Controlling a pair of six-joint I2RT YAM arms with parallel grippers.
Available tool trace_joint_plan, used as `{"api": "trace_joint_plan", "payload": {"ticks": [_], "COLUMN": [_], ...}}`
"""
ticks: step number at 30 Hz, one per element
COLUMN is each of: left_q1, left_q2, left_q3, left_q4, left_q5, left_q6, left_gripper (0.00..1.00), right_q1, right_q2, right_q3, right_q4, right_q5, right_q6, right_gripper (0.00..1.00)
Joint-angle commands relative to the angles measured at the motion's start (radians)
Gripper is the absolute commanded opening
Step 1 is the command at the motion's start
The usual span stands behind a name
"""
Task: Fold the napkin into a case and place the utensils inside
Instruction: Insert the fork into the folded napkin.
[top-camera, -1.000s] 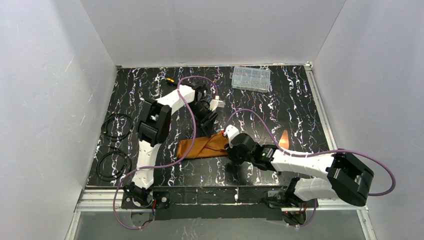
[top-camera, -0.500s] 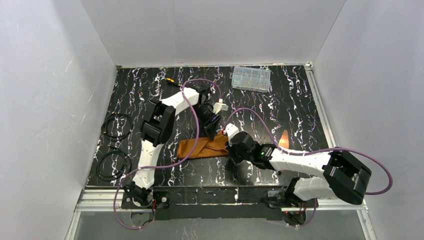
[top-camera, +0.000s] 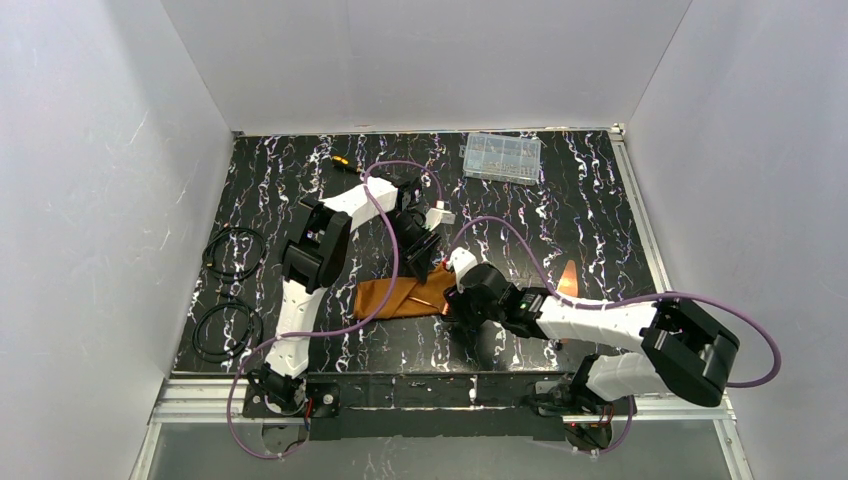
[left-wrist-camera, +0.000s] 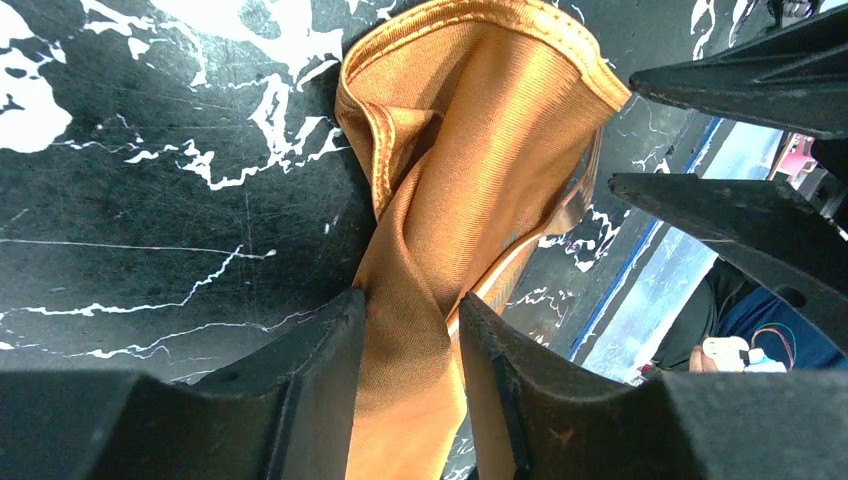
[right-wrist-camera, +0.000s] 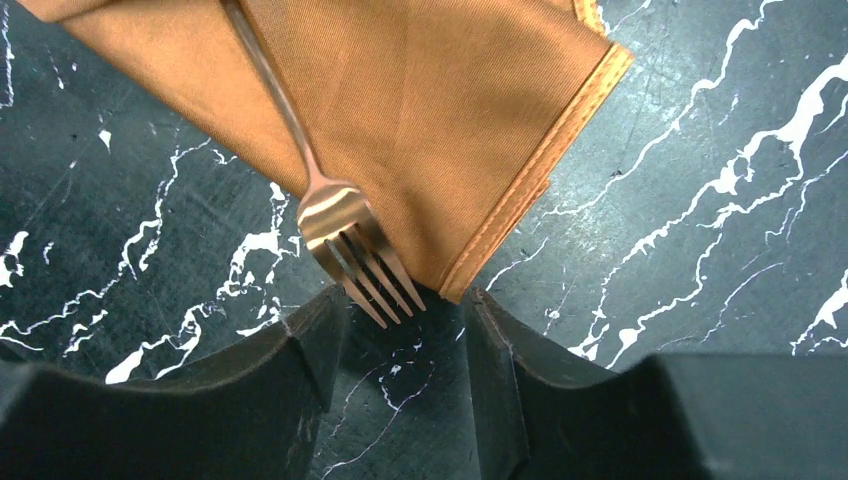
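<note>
Clamps a bunched band of the napkin (left-wrist-camera: 450, 150) between the fingers of the left gripper (left-wrist-camera: 410, 300), cloth filling the gap. Holds the right gripper (right-wrist-camera: 400, 300) part open, low over the table (right-wrist-camera: 700, 200), with the tines of the fork (right-wrist-camera: 335, 215) lying unpinched between its tips. Leaves open black marble to the right of the cloth and beyond it. Puts the clear compartment box (top-camera: 502, 157) well apart at the far edge and the cable coils (top-camera: 232, 252) beside the left edge. Stands hemmed in by white walls on three sides. Shows as rust-orange, fine-ribbed, with a stitched hem, folded in layers into a narrow strip near mid-table between the two wrists. Runs left to right in the top view. Lays the fork's handle along the cloth, tines pointing off a hemmed corner onto bare marble.
</note>
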Motion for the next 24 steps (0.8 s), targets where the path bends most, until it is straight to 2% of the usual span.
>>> {"api": "trace_joint_plan", "payload": {"ticks": [1,4,8,15,20,24], "left_q1": [-0.005,-0.006,-0.005,-0.005,-0.006,-0.006], "left_q2": [-0.041,-0.041,-0.041,-0.04,-0.04,-0.038], "left_q3": [-0.019,-0.017,-0.018,-0.013,-0.014,-0.012], "left_q4": [-0.019,-0.019,-0.019,-0.027,-0.032,-0.034], "left_q5": [0.012,0.014,0.013,0.01,0.006,0.005], "left_q6": [0.015,0.015,0.015,0.022,0.027,0.027], "left_gripper": [0.38,0.38,0.38,0.38,0.38,0.38], "right_q1": [-0.006,-0.006,-0.005,-0.005,-0.002,0.0], "right_q2": [-0.047,-0.033,-0.004,-0.021,-0.005,0.04], "right_q3": [0.002,0.002,0.003,-0.017,-0.016,0.005], "right_q4": [0.034,0.046,0.058,0.09,0.115,0.12], "right_q5": [0.025,0.017,-0.016,-0.095,-0.106,-0.105], "right_q6": [0.0,-0.004,-0.001,-0.028,-0.07,-0.11], "right_gripper": [0.53,0.44,0.42,0.65,0.68,0.63]}}
